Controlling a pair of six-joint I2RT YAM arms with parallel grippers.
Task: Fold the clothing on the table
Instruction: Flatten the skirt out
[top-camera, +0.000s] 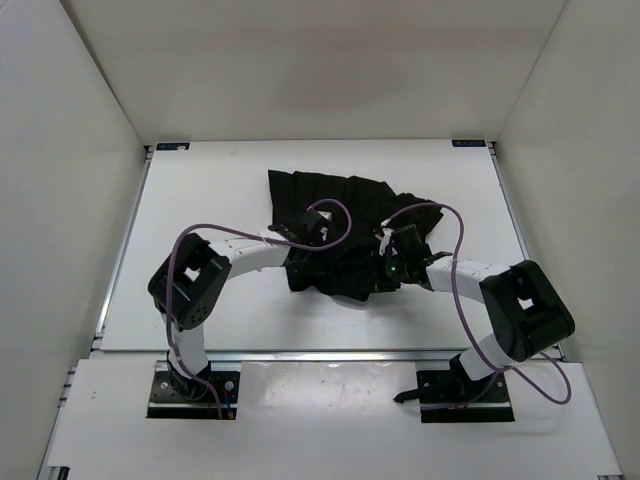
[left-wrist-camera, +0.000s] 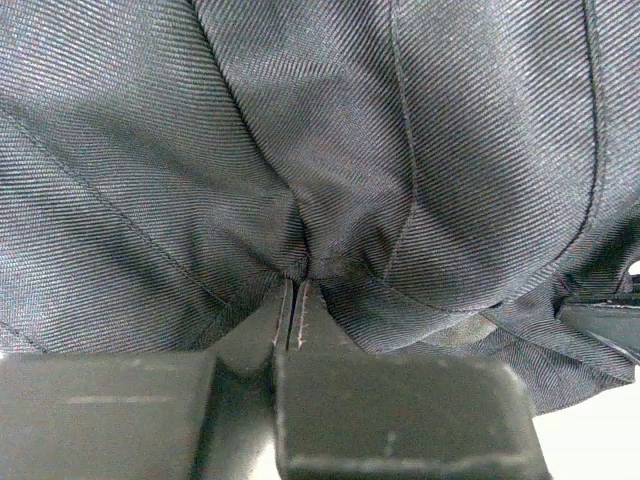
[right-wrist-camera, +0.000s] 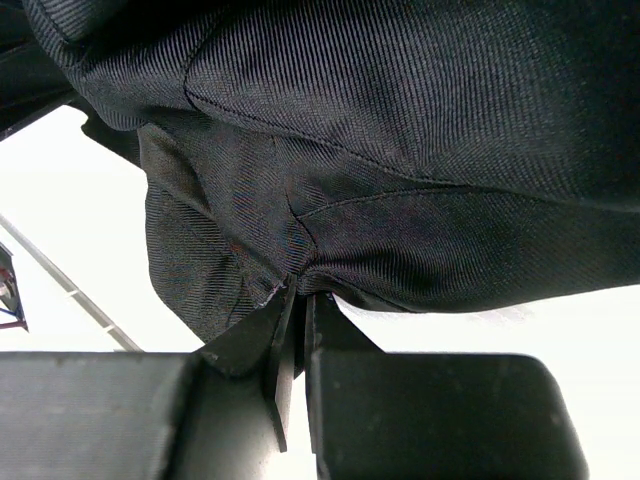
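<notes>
We log the clothing (left-wrist-camera: 420, 150) just ahead of our black left gripper (left-wrist-camera: 296, 285) as black with a fine diagonal twill weave; table (top-camera: 200, 200) white, arm cables (top-camera: 462, 222) purple.

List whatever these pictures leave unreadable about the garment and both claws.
- Left wrist view: the clothing fills the frame beyond the left claw; its outline is cut off by the edges.
- Right wrist view: above the right claw, the clothing runs off the top edge.
- Top view: both claws' fingertips are lost, black on black fabric; the arms hide parts of the clothing.
</notes>
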